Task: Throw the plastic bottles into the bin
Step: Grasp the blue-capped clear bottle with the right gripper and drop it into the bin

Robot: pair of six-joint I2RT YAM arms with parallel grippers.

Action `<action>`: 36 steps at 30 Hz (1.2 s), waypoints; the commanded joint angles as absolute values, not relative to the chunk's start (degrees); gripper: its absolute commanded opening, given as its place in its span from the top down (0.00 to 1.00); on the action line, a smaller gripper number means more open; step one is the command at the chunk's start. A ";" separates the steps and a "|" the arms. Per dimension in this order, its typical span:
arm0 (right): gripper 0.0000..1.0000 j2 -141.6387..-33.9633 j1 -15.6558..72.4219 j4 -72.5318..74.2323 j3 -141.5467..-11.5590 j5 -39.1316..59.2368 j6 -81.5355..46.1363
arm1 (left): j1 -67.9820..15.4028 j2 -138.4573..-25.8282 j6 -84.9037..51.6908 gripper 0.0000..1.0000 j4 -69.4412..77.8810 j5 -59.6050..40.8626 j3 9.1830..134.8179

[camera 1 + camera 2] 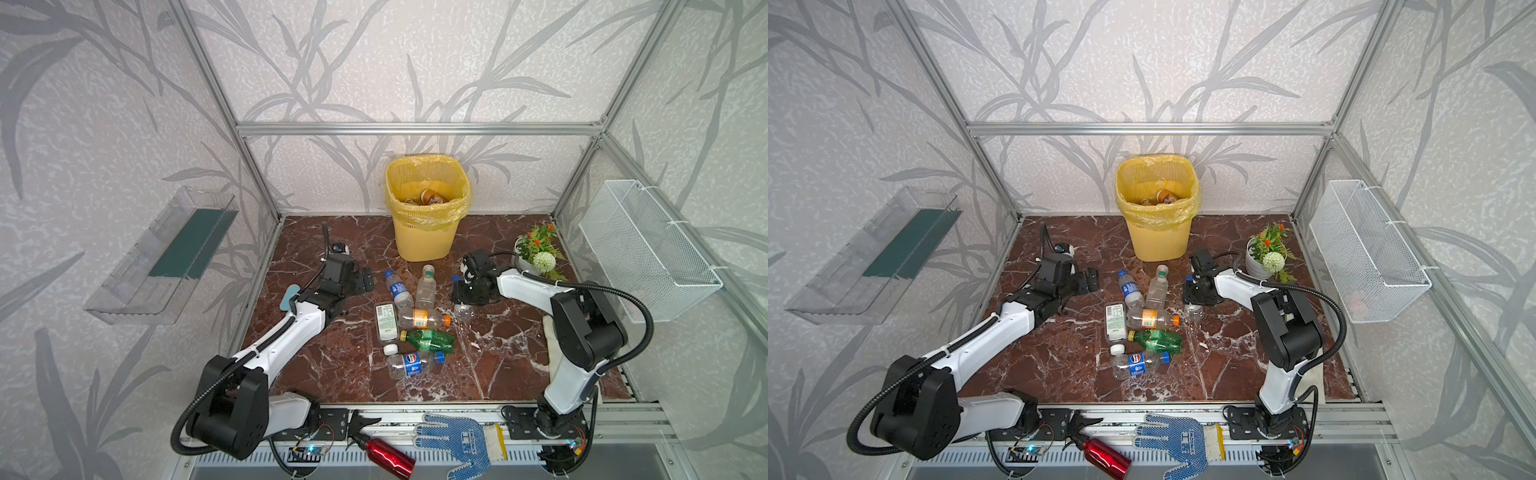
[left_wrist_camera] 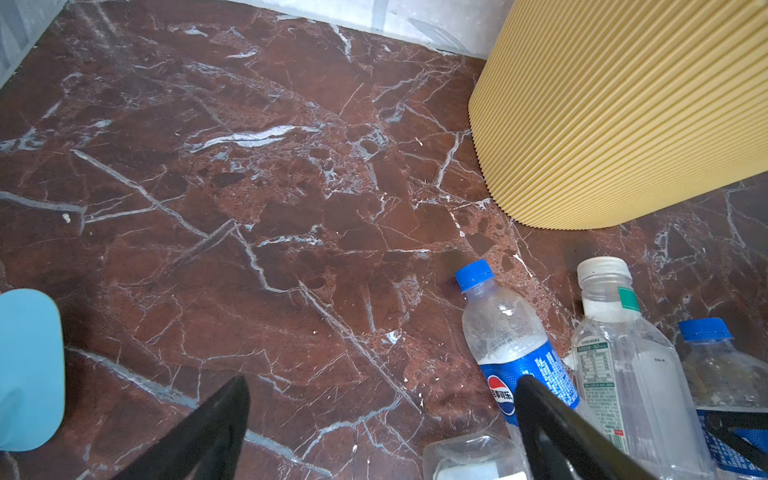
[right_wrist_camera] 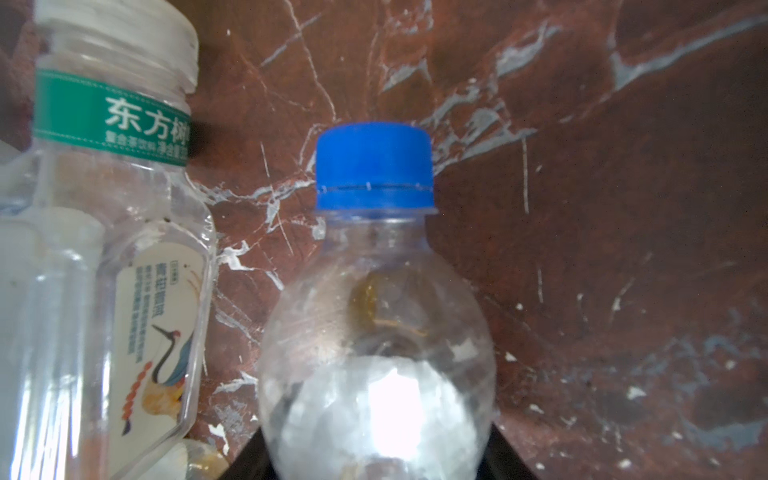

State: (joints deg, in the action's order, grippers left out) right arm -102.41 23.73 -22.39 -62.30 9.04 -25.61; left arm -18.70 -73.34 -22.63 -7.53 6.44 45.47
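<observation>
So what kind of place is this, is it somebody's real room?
Probably not a real room: it looks like a robot practice booth. Wallpaper panels hang in a metal frame, and two robot arms are bolted to its front rail.

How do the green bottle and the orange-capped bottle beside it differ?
The green bottle is tinted green with a yellow cap; the orange-capped bottle is clear with an orange label. The green bottle's cap points left in both top views, the orange-capped bottle's right. Both lie on their sides, capped.
</observation>
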 commanded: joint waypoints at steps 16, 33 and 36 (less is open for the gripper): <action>0.54 -68.66 21.12 -9.13 -84.43 -8.41 -10.35 | -18.46 -76.26 -22.06 0.01 -7.56 8.94 45.29; 0.10 -109.48 22.24 -28.93 -132.60 5.10 -18.11 | -18.46 -77.12 -22.63 0.01 -8.91 6.42 46.85; 0.05 -104.73 22.23 -19.11 -124.84 2.24 -18.10 | -18.47 -76.86 -22.77 0.01 -8.47 6.59 46.06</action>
